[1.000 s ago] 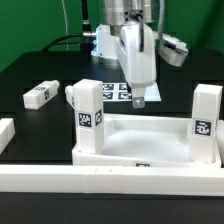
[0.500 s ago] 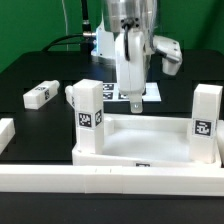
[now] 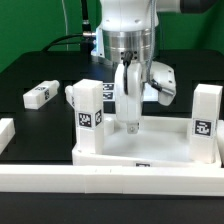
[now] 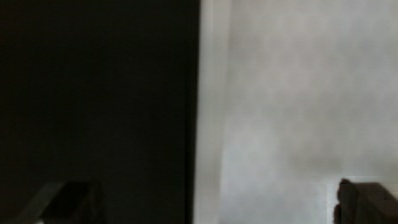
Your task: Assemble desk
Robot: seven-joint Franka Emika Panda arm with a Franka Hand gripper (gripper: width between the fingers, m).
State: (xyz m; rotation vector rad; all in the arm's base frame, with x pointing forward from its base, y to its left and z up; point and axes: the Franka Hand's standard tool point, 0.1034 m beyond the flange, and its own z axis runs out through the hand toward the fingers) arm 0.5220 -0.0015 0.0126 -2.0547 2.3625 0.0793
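The desk top (image 3: 150, 150) is a white tray lying near the front, with two square legs standing in its corners: one on the exterior view's left (image 3: 88, 115) and one on the right (image 3: 207, 120). Both carry black-and-white tags. My gripper (image 3: 131, 124) hangs low over the tray's far rim, between the two standing legs. It is open and holds nothing. In the wrist view the fingertips (image 4: 365, 200) stand wide apart over the edge where the white desk top (image 4: 302, 100) meets the black table. A loose leg (image 3: 38, 95) lies on the table at the left.
Another white tagged piece (image 3: 72, 95) lies just behind the left standing leg. The marker board (image 3: 112, 92) sits behind the gripper, mostly hidden by it. Long white border rails run along the front (image 3: 100, 185) and the left (image 3: 5, 135).
The gripper has come down and forward, from above the marker board to just over the desk top's far rim, turning its wrist on the way. Its jaws stayed open.
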